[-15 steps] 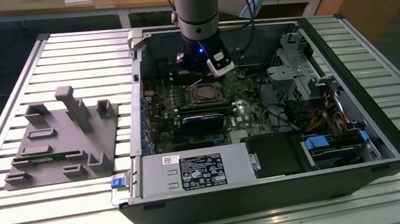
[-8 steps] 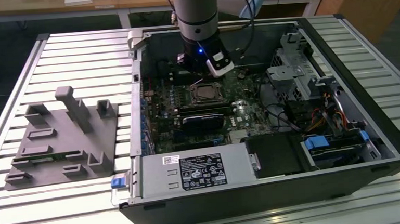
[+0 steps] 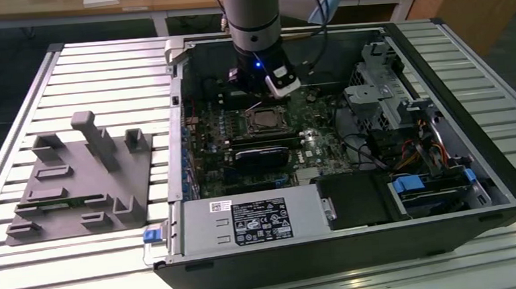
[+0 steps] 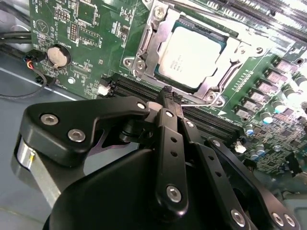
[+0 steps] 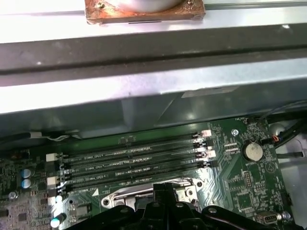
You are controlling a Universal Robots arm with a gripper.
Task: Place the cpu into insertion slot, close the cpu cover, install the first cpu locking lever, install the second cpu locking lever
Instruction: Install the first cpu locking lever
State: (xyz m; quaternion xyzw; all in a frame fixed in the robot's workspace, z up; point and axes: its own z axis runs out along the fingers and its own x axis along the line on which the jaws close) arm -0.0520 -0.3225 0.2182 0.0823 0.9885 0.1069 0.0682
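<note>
The cpu (image 4: 192, 55) lies in the insertion slot (image 3: 264, 120) on the green motherboard inside the open computer case. The silver cpu cover (image 4: 225, 57) lies flat over it, and the chip shows through its square window. A thin wire locking lever (image 4: 199, 102) runs along the socket edge nearest my fingertips. My gripper (image 4: 171, 97) hangs just above that edge, its black fingers (image 4: 165, 120) closed together with nothing visibly between them. In the exterior view the gripper (image 3: 264, 98) stands just behind the socket. In the first wrist view the fingers (image 5: 163, 196) reach the socket's metal rim (image 5: 120, 195).
Memory slots (image 5: 134, 160) run beside the socket. A round coin battery (image 4: 58, 56) sits on the board. A long black card (image 3: 261, 159), the power supply (image 3: 254, 222) and a drive cage (image 3: 389, 96) crowd the case. A grey fixture plate (image 3: 81, 182) lies at the exterior view's left.
</note>
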